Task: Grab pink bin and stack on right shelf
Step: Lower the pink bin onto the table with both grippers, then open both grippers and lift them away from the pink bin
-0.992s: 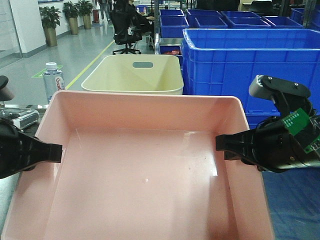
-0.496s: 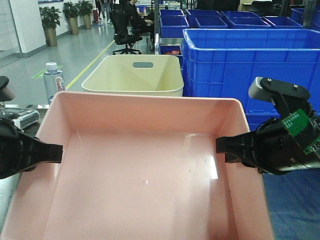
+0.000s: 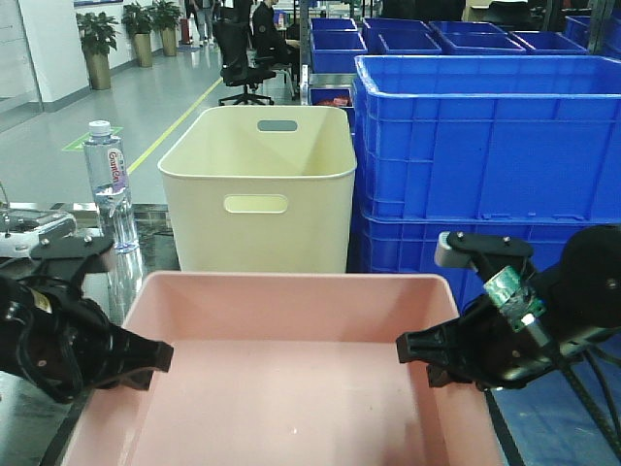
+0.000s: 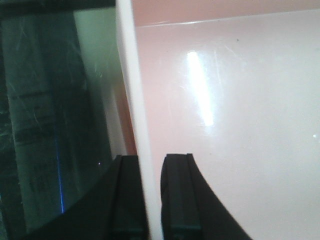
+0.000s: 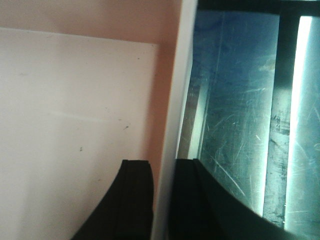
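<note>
The pink bin point(image 3: 291, 388) fills the bottom centre of the front view, held level between both arms. My left gripper point(image 3: 155, 355) is shut on its left wall, and the left wrist view shows the rim point(image 4: 132, 100) pinched between the two black fingers of that gripper point(image 4: 150, 159). My right gripper point(image 3: 412, 348) is shut on the right wall point(image 5: 177, 100) in the same way point(image 5: 162, 162). The dark, scratched, mirror-like right shelf point(image 5: 235, 125) with black strips lies just beside and below the bin, and shows in the right wrist view too point(image 4: 45, 125). Whether the bin rests on it cannot be told.
A taller cream bin point(image 3: 257, 184) with handle slots stands right behind the pink bin. Stacked blue crates point(image 3: 485, 136) rise at the back right. A water bottle point(image 3: 107, 180) and a small white device point(image 3: 29, 233) sit at the left. Office chairs and plants are far behind.
Both arms have come down with the pink bin, so it sits much lower in view. The cream bin's front is now mostly exposed.
</note>
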Controlling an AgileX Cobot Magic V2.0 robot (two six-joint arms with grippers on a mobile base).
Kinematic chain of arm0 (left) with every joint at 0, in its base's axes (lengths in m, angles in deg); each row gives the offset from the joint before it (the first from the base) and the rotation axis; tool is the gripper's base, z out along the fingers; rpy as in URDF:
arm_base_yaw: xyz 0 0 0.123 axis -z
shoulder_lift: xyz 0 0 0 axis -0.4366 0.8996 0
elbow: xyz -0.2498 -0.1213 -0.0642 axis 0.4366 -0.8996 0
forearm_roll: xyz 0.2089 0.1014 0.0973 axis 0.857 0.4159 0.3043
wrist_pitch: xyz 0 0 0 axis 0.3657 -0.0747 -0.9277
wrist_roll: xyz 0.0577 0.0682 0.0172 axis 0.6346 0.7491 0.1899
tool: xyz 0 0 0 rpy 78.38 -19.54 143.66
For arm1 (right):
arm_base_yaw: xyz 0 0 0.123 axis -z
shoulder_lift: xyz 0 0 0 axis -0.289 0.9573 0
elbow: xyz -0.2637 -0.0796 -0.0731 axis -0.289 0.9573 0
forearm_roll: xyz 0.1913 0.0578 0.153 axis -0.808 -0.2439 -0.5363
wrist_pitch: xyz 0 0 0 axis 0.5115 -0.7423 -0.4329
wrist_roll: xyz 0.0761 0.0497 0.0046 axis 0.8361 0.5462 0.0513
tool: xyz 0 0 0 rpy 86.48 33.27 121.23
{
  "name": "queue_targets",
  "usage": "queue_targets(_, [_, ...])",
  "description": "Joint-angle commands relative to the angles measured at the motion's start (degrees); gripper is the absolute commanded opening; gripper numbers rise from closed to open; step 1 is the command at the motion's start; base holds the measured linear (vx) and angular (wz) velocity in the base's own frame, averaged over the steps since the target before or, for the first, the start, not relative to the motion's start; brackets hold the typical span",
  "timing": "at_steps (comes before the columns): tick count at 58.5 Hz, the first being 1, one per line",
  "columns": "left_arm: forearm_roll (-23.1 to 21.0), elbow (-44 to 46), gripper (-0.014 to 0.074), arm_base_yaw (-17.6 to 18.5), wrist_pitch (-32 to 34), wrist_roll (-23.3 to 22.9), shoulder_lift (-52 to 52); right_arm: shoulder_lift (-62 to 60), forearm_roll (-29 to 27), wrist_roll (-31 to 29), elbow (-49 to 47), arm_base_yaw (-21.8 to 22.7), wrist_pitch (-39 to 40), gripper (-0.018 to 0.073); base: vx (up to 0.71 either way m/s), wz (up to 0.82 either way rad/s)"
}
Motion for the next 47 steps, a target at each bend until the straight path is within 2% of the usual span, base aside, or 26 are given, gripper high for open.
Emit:
queue_targets(1, [0.0, 1.7, 0.0038, -0.1, 2.1, 0.7, -0.8, -0.9, 0.9, -1.7, -1.8, 0.6, 3.3, 0.0030, 0.00, 0.00])
queue_targets(11, [0.5, 1.7, 0.0138, -0.1, 3.1, 0.8, 0.8, 1.3, 0.8, -1.7, -1.8, 0.6, 3.3, 0.0137, 0.00, 0.00])
queue_targets(22, [0.8, 1.7, 0.0333, -0.1, 4.0, 0.8, 1.1, 1.8, 0.5, -1.4, -1.8, 0.6, 3.5, 0.0321, 0.00, 0.00])
queue_targets(28, [1.8, 1.7, 0.0444, -0.1, 4.4, 0.8, 1.1, 1.3, 0.7, -1.5, -1.9, 0.6, 4.2, 0.0376, 0.00, 0.00])
queue_targets(37, [1.8, 1.7, 0.0547, -0.1, 4.8, 0.8, 0.1, -1.0, 1.0, -1.7, -1.9, 0.6, 7.8, 0.0365, 0.00, 0.00])
queue_targets(47, [2.0, 1.7, 0.0526, -0.1, 7.4, 0.8, -6.5, -8.5, 1.0, -1.7, -1.8, 0.6, 8.7, 0.0242, 0.00, 0.00])
